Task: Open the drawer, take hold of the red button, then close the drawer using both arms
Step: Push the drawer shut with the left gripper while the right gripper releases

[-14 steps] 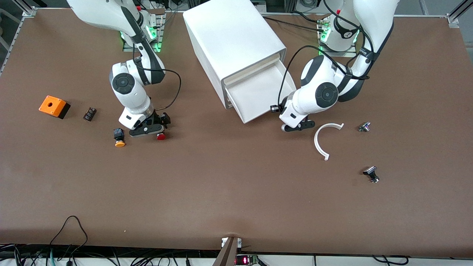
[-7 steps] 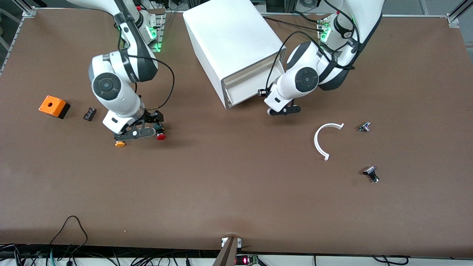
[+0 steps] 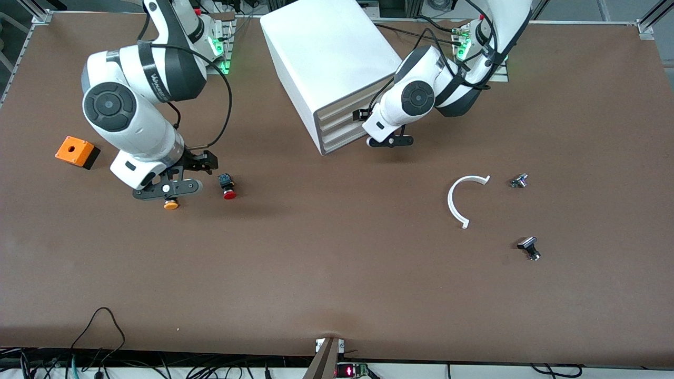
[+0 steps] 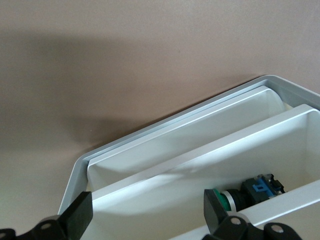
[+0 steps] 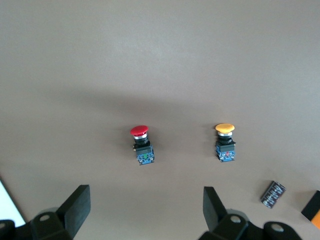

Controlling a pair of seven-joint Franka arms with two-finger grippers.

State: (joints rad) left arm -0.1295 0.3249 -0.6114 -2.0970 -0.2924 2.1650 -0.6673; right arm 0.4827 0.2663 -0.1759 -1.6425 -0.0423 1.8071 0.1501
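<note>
Front view: the white boxy cabinet has every drawer pushed flush, and the red-capped button lies on the bare brown counter toward the right arm's end. So it looks basically done, button out, drawer closed. The left gripper hangs at the cabinet's front, the right gripper is up over the orange-capped button.

Left wrist view: smooth glossy white plastic trays, rounded corners, black fingers spread apart, holding nothing.

Right wrist view: matte counter, both buttons standing clear, round mushroom caps on blocky black-and-blue bodies. Fingers wide apart and empty. Only backing the arms away seems left
</note>
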